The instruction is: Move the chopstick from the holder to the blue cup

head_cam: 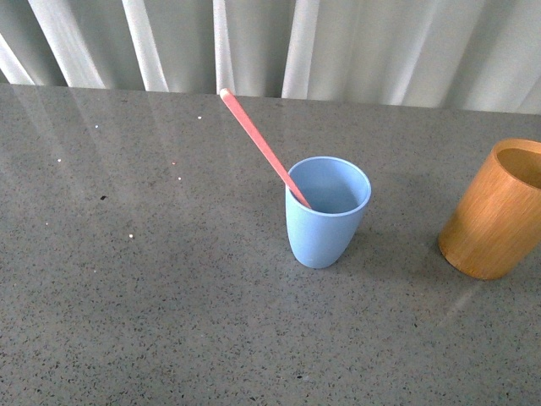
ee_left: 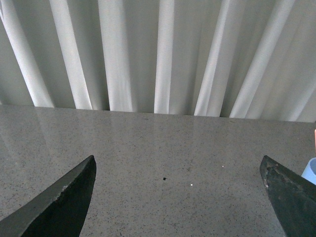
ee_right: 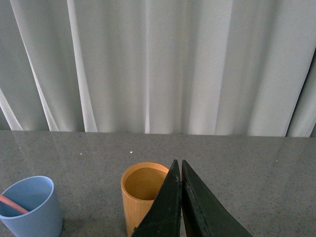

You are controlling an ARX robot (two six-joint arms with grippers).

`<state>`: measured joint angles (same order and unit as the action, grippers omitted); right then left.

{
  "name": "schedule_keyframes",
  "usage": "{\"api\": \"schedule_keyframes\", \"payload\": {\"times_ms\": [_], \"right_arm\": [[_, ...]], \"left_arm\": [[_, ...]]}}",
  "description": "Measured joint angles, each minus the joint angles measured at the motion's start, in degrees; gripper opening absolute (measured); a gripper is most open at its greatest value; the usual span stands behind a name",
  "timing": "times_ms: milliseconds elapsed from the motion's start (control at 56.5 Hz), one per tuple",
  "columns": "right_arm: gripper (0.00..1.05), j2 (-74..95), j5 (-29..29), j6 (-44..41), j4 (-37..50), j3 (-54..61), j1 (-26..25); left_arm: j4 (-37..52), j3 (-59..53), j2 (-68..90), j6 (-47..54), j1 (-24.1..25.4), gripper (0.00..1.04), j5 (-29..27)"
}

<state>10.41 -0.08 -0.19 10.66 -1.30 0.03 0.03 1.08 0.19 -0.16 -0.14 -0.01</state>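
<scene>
A pink-red chopstick (head_cam: 258, 142) stands in the light-blue cup (head_cam: 326, 213) at the table's middle, leaning back and to the left with its pale tip up. The orange-brown holder (head_cam: 494, 211) stands at the right edge of the front view; what shows of its inside looks bare (ee_right: 143, 183). Neither arm shows in the front view. My left gripper (ee_left: 177, 170) is open over bare table, the blue cup's rim (ee_left: 310, 171) just at the frame's edge. My right gripper (ee_right: 178, 165) is shut on nothing, close before the holder (ee_right: 136, 202). The blue cup (ee_right: 29, 207) with the chopstick's end (ee_right: 11, 203) sits beside it.
The grey speckled table (head_cam: 152, 288) runs back to a white pleated curtain (head_cam: 338, 46). A few small specks (head_cam: 132, 235) lie on the left part of the surface.
</scene>
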Motion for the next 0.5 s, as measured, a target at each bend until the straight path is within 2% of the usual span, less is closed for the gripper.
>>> {"api": "schedule_keyframes", "payload": {"times_ms": [71,142,425,495], "right_arm": [[0.01,-2.2,0.0,0.0,-2.4,0.0,0.0],[0.01,-7.4,0.0,0.0,-9.5,0.0,0.0],[0.01,-10.1,0.0,0.0,-10.6,0.0,0.0],[0.12,-10.1,0.0,0.0,-10.6,0.0,0.0]], "left_arm": [[0.0,0.0,0.0,0.0,0.0,0.98,0.0],[0.0,0.0,0.0,0.0,0.0,0.98,0.0],[0.0,0.0,0.0,0.0,0.0,0.98,0.0],[0.0,0.0,0.0,0.0,0.0,0.98,0.0]]}}
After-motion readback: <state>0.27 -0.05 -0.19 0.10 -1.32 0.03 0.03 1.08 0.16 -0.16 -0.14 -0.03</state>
